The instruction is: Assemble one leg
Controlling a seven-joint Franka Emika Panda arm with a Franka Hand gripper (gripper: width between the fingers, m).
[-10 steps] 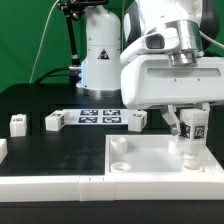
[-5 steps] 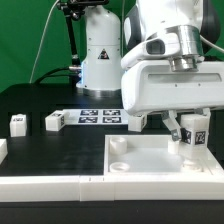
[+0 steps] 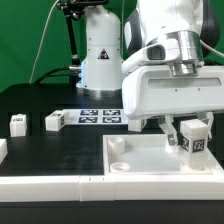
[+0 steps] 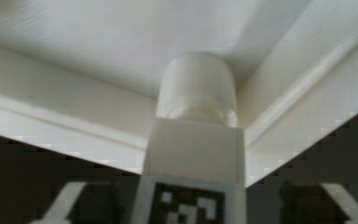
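Leg [image 3: 194, 139] now stands upright in the panel [image 3: 140, 165] corner above which it was raised; our pincer [image 3: 188, 126] pinches it, so we judge seating unfinished.

The exterior view is bright, lit evenly from above and fairly sharp, with the white panel [image 3: 150, 160] at five o'clock close to glare against the dark table [image 3: 50, 150]. The wrist view is dimmer and blurred, and the leg [image 4: 201, 110] is out of focus.
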